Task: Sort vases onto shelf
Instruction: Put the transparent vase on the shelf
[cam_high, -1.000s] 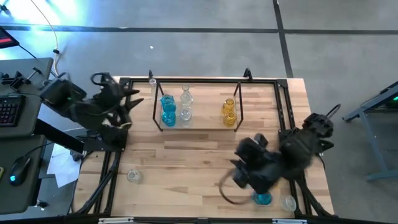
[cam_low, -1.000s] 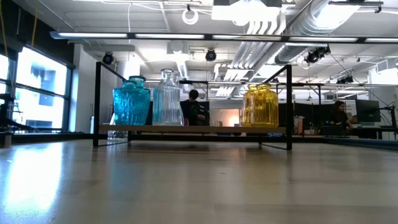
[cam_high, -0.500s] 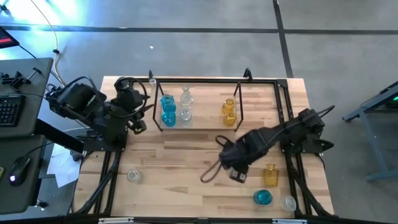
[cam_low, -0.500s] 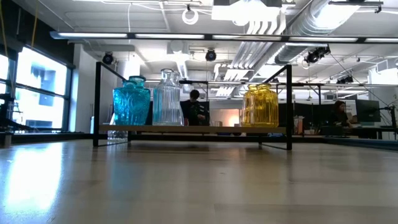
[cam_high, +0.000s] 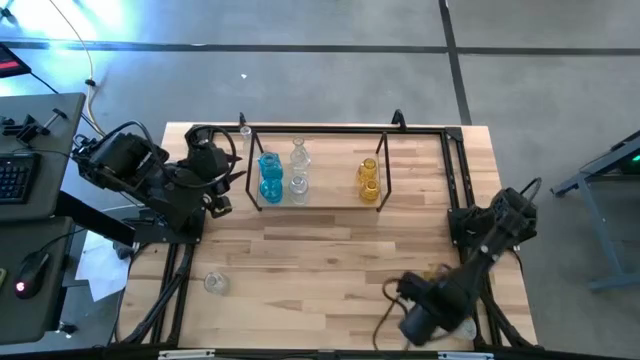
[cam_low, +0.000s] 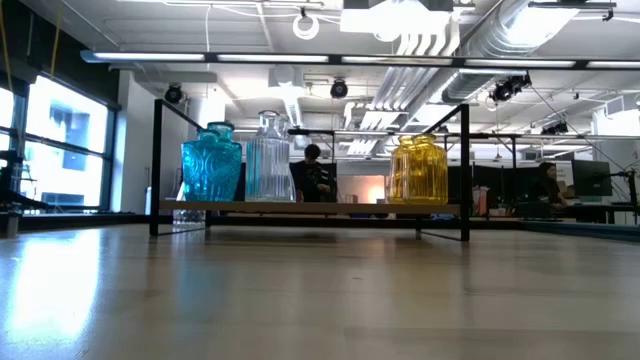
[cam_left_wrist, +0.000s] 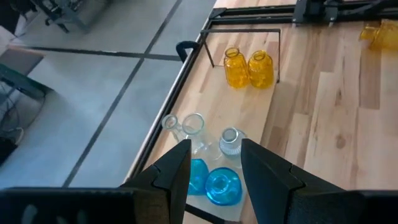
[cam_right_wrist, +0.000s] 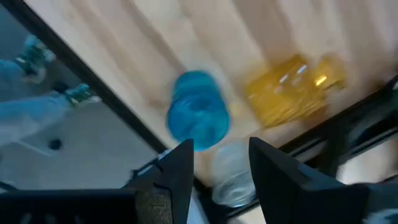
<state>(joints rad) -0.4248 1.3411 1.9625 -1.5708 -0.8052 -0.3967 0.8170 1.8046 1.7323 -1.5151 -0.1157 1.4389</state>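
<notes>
Support: light wood-plank table (cam_high: 320, 255), edged by a black metal frame (cam_high: 455, 170).

Shelf (cam_high: 318, 204) of thin black rods with a pale wood floor stands on the table's far half. On it, seen from above: 2 blue vases (cam_high: 270, 176) at the left end, 2 clear vases (cam_high: 298, 170) just beside them, 2 amber-yellow vases (cam_high: 368, 180) at the right end.

Directly on the table: 1 clear vase (cam_high: 214, 283) near the front left; 1 small clear bottle (cam_high: 244, 131) outside the shelf's far left corner; near the front right edge, 1 blue vase (cam_right_wrist: 198, 116), 1 amber vase (cam_right_wrist: 287, 91) and 1 clear vase (cam_right_wrist: 231, 171), close together.
</notes>
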